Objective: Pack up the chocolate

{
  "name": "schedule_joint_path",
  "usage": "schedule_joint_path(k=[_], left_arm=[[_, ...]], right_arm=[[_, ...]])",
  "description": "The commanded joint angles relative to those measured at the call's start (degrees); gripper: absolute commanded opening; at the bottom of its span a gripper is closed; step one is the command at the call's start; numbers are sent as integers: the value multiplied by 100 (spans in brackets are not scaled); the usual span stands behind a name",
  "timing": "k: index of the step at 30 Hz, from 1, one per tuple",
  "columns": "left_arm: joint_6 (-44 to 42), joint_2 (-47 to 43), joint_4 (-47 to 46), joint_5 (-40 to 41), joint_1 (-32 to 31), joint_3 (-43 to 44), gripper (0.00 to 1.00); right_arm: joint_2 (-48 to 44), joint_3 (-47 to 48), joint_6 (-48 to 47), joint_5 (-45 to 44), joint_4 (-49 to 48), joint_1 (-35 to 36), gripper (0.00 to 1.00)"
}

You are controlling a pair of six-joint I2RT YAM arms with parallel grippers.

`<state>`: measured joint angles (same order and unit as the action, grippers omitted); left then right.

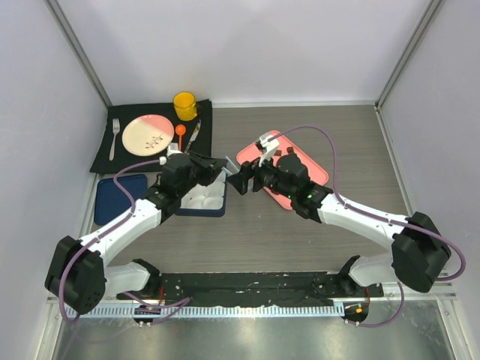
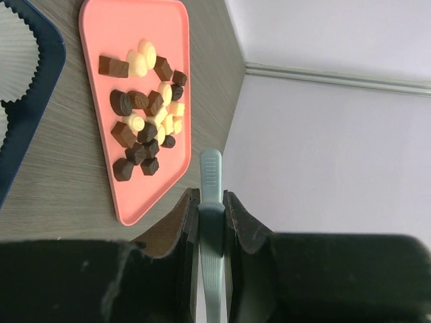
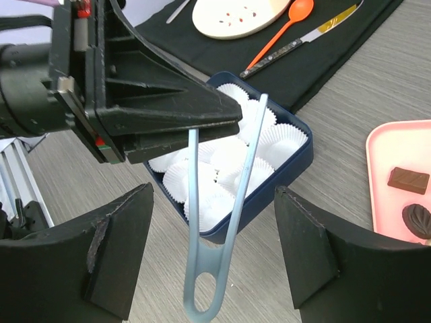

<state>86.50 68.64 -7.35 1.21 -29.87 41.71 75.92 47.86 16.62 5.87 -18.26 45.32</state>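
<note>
Left wrist and right wrist views show the bench (image 2: pixel 60 168) bearing a pink tray (image 2: pixel 101 27), the left claw (image 2: pixel 211 200) pinching pale blue tongs (image 2: pixel 210 171), the right claw (image 3: pixel 212 249) spread on both sides of their looped end, and the chocolate (image 2: pixel 145 114) lying on that tray.

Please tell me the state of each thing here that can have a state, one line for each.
left gripper: jaws shut on the tongs
right gripper: jaws open, holding nothing
tongs: held off the table
chocolate: loose on the pink tray
blue box: open, no lid on
paper cups: in the box, visible ones empty
</note>
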Motion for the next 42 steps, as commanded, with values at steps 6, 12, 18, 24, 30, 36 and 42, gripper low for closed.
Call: schedule_joint_path(k=[6,12,18,24,30,36,42], left_arm=[[315,-9,-609,-77,34,170,7],[376,0,-671,-86,34,118,8],[368,-9,-706,-86,34,83,10],[26,-52,-539,-227,34,47,17],[-466,-219,-206,-157,34,109,38],[-1195,-614,575,274,86,284,75],[-3056,-1229,2181,1301,288,854,88]], right_arm=[[160,163,-115,64,-494,12,76],[186,198,-80,28,-529,12,67],[160,285,-89,81,-433,21,51],[142,497,-194,160,-55,12,36],[98,619,-265,151,243,12,28],[142,812,-440,204,848,12,27],[230,1024,-660,-296,2130,12,26]])
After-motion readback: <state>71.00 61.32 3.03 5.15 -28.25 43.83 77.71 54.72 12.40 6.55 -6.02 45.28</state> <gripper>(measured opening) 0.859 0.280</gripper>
